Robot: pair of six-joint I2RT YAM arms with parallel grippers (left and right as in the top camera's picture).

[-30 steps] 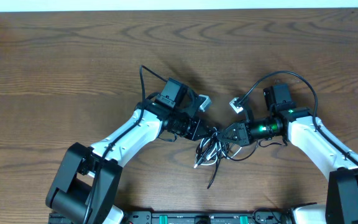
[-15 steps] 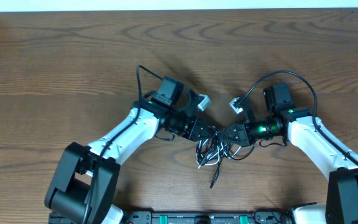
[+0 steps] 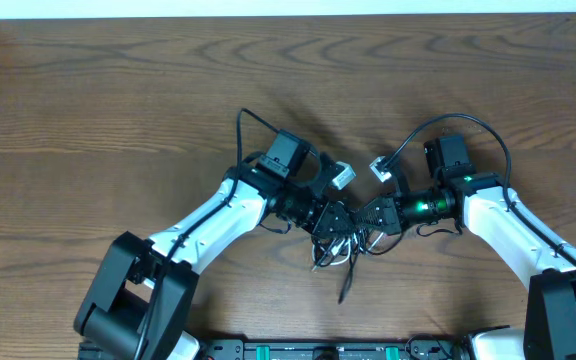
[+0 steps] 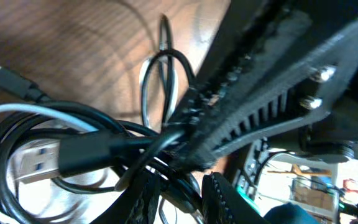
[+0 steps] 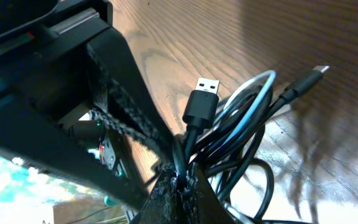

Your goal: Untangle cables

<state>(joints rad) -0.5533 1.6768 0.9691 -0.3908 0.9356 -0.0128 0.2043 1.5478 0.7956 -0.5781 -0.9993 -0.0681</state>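
- Right gripper (image 5: 179, 185): the jaws are fully closed and pinch several black strands of the cable bundle (image 3: 338, 245), a tangle of thin black cords and one white cord.
- Left gripper (image 4: 182, 186): the jaws stand a narrow gap apart. Black strands cross the gap, which looks wider than the strands, and no clamping is visible.
- Position: in the overhead view the two grippers meet almost tip to tip. The cable bundle sits directly at and just below the meeting point, on the side toward the robot base.
- Obstruction, left wrist view: one ribbed black finger (image 4: 260, 99) of the right gripper crosses the frame diagonally and hides the far part of the bundle.
- Obstruction, right wrist view: the black body of the left gripper fills the upper left and hides the table behind it.
- Black USB-A plug (image 5: 201, 102): it stands just above the pinch point, metal end up.
- White cord (image 5: 263, 84): it loops to the right of that plug among black loops.
- Small slim plug (image 5: 306, 76): it projects beyond the loops, pointing up and right.
- Loose black cord end (image 3: 345, 290): it trails from the bundle toward the base on the brown wood-grain table (image 3: 118, 90).
- Thick black arm wires (image 3: 468, 122): they arch over the wrists, apart from the bundle.
- Green indicator light (image 3: 423, 207): it is lit on the right arm.
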